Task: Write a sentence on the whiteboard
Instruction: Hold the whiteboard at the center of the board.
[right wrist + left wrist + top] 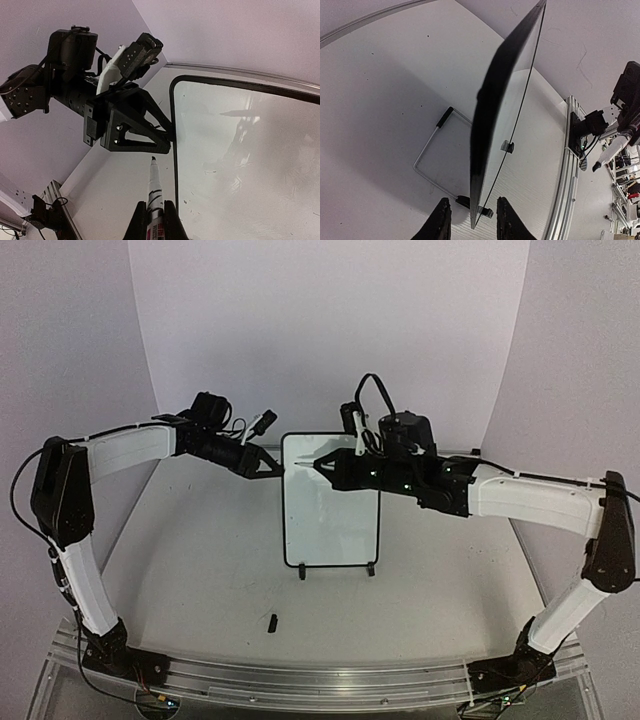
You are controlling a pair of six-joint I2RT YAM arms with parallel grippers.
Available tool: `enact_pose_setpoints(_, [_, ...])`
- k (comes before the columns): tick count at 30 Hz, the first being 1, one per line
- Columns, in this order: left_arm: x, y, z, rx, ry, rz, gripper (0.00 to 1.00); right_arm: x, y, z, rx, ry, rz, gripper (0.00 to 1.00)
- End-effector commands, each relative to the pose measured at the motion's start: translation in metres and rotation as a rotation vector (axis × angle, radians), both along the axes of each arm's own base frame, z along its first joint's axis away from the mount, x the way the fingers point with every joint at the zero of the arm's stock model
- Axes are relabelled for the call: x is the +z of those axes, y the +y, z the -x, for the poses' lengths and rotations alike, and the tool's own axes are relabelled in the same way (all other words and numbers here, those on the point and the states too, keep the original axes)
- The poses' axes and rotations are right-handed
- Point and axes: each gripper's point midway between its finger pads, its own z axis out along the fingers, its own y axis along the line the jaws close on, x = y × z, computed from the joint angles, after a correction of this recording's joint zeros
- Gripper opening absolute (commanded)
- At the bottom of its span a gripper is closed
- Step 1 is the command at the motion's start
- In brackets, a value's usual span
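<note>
whiteboard (335, 525) is stood mid-table (180, 560) on its two black feet (302, 571), portrait, long axis running up-down, glossy white face turned toward the arm bases; only that face is given by the top view, whereas in the left wrist view the board is seen edge-on, with its black back and a wire prop (427, 150) behind it exposed; the board's upper left edge is straddled by the left gripper (277, 466), one finger on each side; a gap is seen at each finger in the left wrist view, so that claw is read as released, not clamped; the right gripper (324, 464) is clenched on a white marker (154, 182), seen plainly in both wrist views, barrel pinched between both fingers, dark tip pointed away from the wrist; in the right wrist view the tip is placed just beside the board's left frame, close below the left claw; from above it is placed over the upper left of the face; contact with the surface cannot be told; a small black item (272, 621) is shown by the top view only, lying on the table in front of the board, well apart from it
</note>
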Motion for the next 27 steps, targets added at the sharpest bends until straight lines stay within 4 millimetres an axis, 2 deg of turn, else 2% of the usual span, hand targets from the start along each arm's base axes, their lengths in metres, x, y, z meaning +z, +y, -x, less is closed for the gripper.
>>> enact_pose_setpoints(1, [0.023, -0.006, -0.009, -0.017, -0.086, 0.030, 0.27, 0.028, 0.007, -0.011, -0.009, -0.073, -0.050, 0.00])
enact_pose_setpoints(8, [0.026, -0.011, -0.008, -0.038, -0.098, 0.033, 0.23, 0.027, 0.005, -0.021, -0.046, -0.082, -0.040, 0.00])
enact_pose_setpoints(16, [0.022, -0.015, -0.005, -0.055, -0.103, 0.018, 0.06, 0.026, 0.005, -0.025, -0.060, -0.090, -0.030, 0.00])
enact_pose_setpoints(20, [0.017, -0.014, -0.003, -0.061, -0.104, 0.008, 0.01, 0.026, 0.006, -0.027, -0.061, -0.100, -0.023, 0.00])
enact_pose_setpoints(27, [0.006, -0.011, 0.000, -0.075, -0.116, -0.020, 0.00, 0.029, 0.009, -0.034, -0.067, -0.117, -0.018, 0.00])
